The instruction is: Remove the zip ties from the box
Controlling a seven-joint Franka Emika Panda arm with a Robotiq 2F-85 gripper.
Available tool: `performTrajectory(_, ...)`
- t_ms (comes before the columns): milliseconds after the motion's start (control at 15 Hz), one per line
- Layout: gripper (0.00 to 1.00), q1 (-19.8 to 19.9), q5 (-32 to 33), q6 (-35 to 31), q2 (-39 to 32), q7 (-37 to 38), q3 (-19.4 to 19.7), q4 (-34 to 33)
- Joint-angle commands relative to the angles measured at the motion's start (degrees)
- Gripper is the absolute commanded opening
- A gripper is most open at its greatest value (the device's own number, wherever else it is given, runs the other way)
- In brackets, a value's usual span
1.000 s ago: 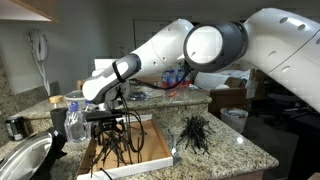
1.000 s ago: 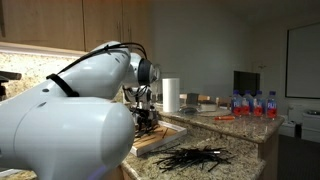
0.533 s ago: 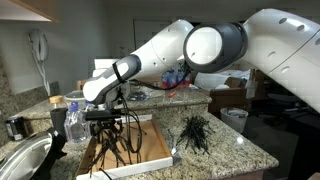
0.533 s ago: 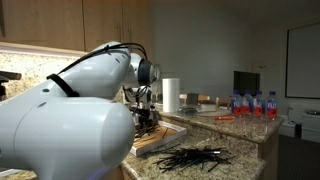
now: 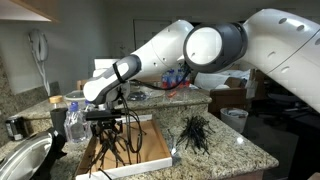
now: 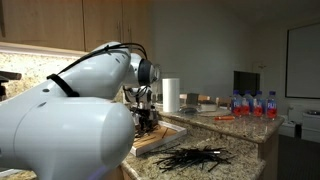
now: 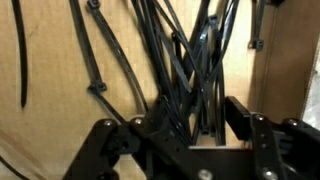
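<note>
Wrist view puts my claw [image 7: 190,125] low, jaws apart, straddling a tangle of thin black zip ties [image 7: 180,70] (ridged, square-headed) on the brown cardboard floor of the box [image 7: 60,120]; in the exterior views, another spiky bunch [image 5: 193,132] lies on the granite counter [image 5: 245,152].

Cam setup as I see it. In an exterior view the camera sits about desk height, mid range, facing the box [image 5: 155,145] across the desk [image 5: 235,150], with the arm [image 5: 215,45] coming in from frame right. In an exterior view the camera is right behind the arm, looking past it down the desk; the arm blocks the left half. Both exterior views catch the box, the hand [image 5: 110,130] and the loose zip ties [image 6: 190,157]. Wrist view looks straight down into the box, very close, zip ties filling the frame.
</note>
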State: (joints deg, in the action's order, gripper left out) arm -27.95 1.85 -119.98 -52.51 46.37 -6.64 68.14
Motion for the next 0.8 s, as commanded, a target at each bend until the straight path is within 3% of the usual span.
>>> performTrajectory(0, 0.35, 0.28, -0.91, 0.18, 0.1, 0.84, -0.34, 0.8)
performTrajectory(267, 0.1, 0.23, -0.78, 0.21, 0.07, 0.77, -0.61, 0.52)
performTrajectory(533, 0.04, 0.3, -0.77, 0.35, 0.2, 0.67, -0.8, 0.67)
performTrajectory(733, 0.07, 0.27, -0.68, 0.55, 0.32, 0.57, -0.8, 0.81)
